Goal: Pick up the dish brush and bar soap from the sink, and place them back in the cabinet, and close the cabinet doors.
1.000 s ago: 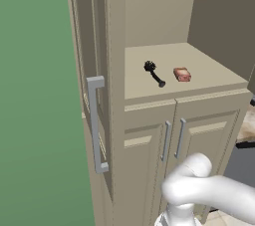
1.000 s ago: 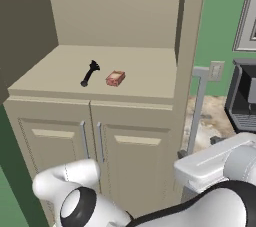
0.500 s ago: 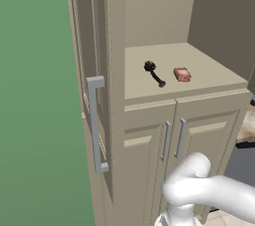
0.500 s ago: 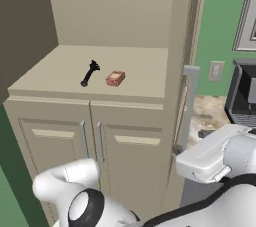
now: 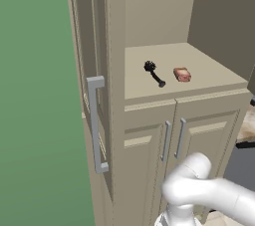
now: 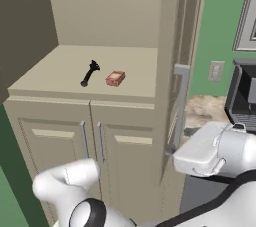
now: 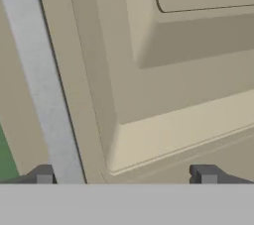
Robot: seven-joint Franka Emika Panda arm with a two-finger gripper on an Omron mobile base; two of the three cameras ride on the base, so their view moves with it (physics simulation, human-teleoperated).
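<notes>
The brush (image 5: 153, 72) and soap (image 5: 182, 74) lie side by side, apart, on the cabinet (image 6: 125, 16) shelf (image 5: 209, 68), mid-shelf toward its front edge. Both doors stand swung out, the left door (image 5: 102, 100) and right door (image 6: 175, 106) edge-on, each with a grey bar handle (image 7: 42, 85). The pincer (image 7: 126, 175) is spread wide, empty, close against a door panel, one fingertip (image 7: 44, 175) beside the handle.

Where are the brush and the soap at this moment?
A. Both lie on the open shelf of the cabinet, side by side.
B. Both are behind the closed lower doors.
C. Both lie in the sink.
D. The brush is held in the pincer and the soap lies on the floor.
A: the brush and the soap lie apart on the cabinet shelf, above the shut lower doors.
</notes>
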